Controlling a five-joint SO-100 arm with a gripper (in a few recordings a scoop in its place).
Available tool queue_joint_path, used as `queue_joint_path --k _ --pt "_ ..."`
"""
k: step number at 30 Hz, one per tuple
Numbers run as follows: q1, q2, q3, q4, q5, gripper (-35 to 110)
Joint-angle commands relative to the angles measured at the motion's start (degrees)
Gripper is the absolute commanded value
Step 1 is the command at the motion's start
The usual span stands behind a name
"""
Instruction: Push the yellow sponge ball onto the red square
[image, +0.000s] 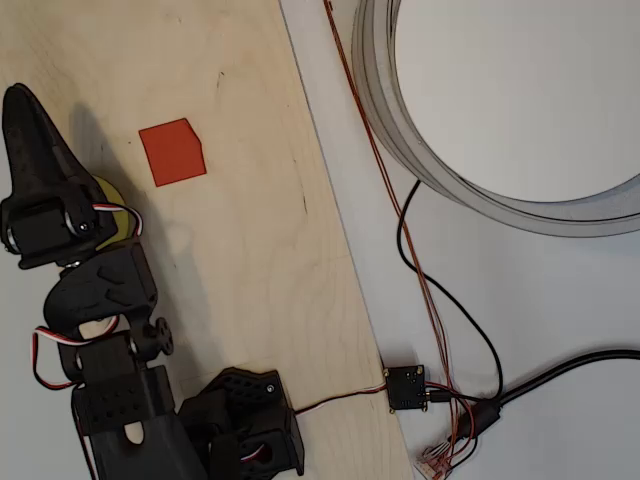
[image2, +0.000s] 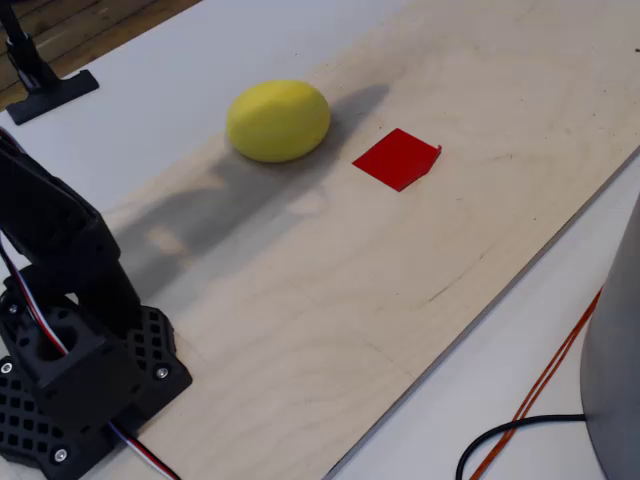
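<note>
The yellow sponge ball rests on the wooden board, a short gap to the left of the red square in the fixed view, touching nothing. From overhead, only a sliver of the ball peeks out from under the black arm, below and left of the red square. My gripper points toward the picture's top at the board's left edge, above and left of the ball. Its jaws read as one closed point with nothing held.
The arm's base sits at the board's near left corner. A large grey round tub stands off the board to the right, with cables and a small black box beside the board's edge. A black stand is far left.
</note>
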Motion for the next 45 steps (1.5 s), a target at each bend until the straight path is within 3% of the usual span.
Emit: queue_joint_path --k 1,13,24,30,45 --pt "3.60 -34.37 3.34 -32.87 15.21 2" --pt "3.52 -33.31 2.81 -30.41 16.08 2" --pt "-1.67 -14.50 0.44 5.01 12.39 15" --pt "-7.21 -4.04 -0.35 24.08 15.12 19" --pt "-17.58 7.03 1.05 46.32 32.34 22"
